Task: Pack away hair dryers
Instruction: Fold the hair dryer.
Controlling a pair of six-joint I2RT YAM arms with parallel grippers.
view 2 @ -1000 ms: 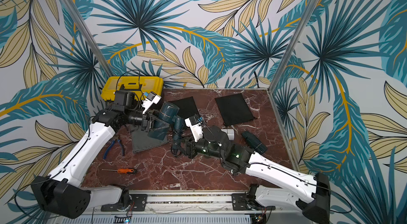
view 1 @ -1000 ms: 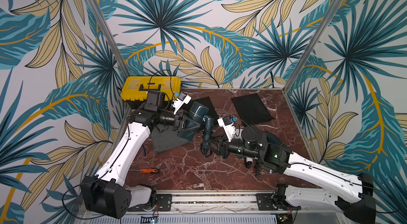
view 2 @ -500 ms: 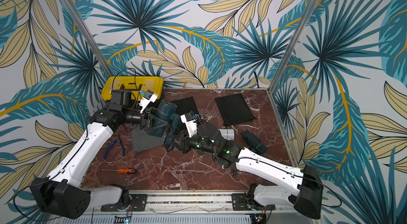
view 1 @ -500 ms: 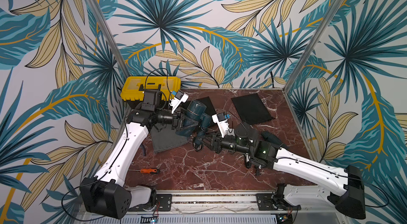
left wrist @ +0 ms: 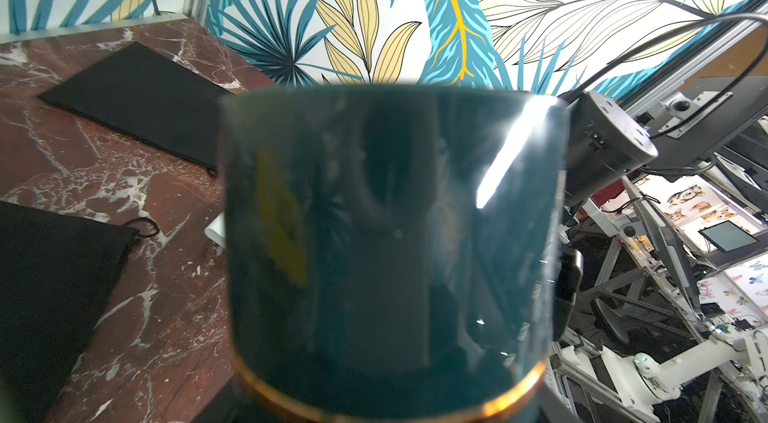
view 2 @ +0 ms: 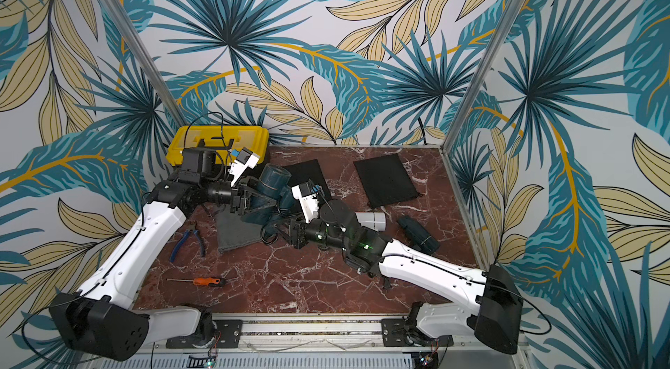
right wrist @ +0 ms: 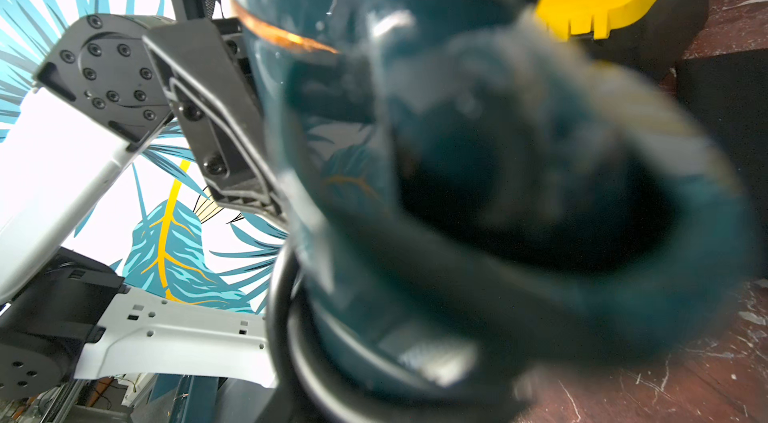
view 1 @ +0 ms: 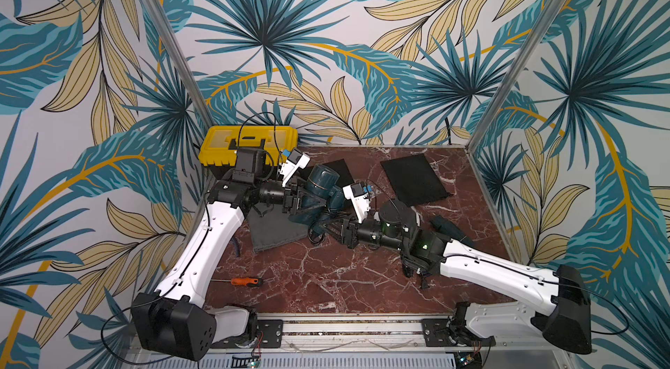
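Observation:
A dark teal hair dryer [view 1: 321, 186] hangs above the table between both arms. My left gripper [view 1: 306, 200] is shut across its wide barrel [left wrist: 390, 234], which fills the left wrist view. My right gripper [view 1: 324, 227] is shut on the same dryer's handle [right wrist: 457, 192], where a black cord loops below; its jaws are hidden in the right wrist view. A second dark teal hair dryer [view 2: 417, 235] lies at the right. The white hair dryer [view 2: 371, 220] lies half hidden behind my right arm. A grey pouch [view 2: 235, 231] lies flat under the held dryer.
Two black pouches [view 1: 413, 178] [view 1: 335, 171] lie flat at the back. A yellow toolbox [view 1: 232, 146] stands in the back left corner. An orange-handled screwdriver [view 1: 246, 281] and blue pliers [view 2: 186, 240] lie at the front left. Patterned walls enclose three sides.
My right arm has reached further left and back, following the dryer's handle toward my left gripper. The dryer has shifted slightly left with both grippers on it.

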